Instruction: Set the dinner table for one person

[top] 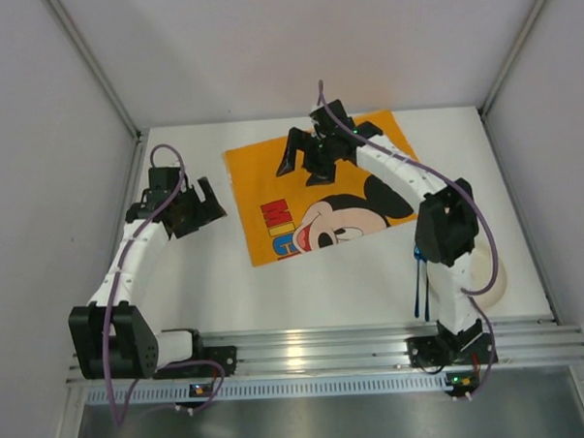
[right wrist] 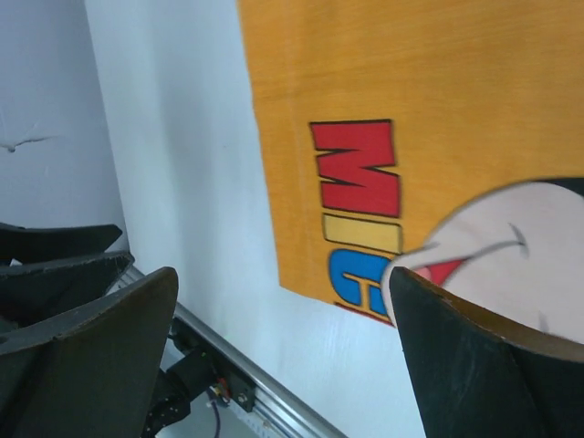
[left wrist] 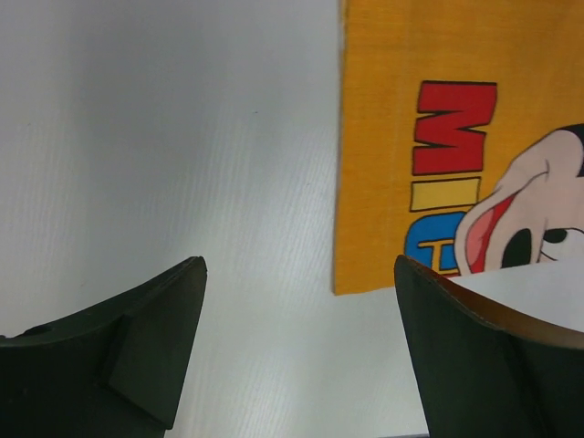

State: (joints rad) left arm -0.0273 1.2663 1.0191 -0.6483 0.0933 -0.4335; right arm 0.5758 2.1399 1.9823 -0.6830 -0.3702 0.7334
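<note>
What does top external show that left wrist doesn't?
Only top external: the white right arm over the orange Mickey Mouse cloth placemat, the silver ribbed aluminium rail, a round white object partly hidden. Only left wrist: inner faces of the left gripper's dark fingers. Both: placemat's near-left corner, the flat matte white tabletop.

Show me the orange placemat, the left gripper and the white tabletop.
orange placemat [top: 256, 177]: top view, plain orange area above the letters.
left gripper [left wrist: 299, 260]: left wrist view, midway between its fingertips.
white tabletop [top: 198, 291]: top view, bare surface.
</note>
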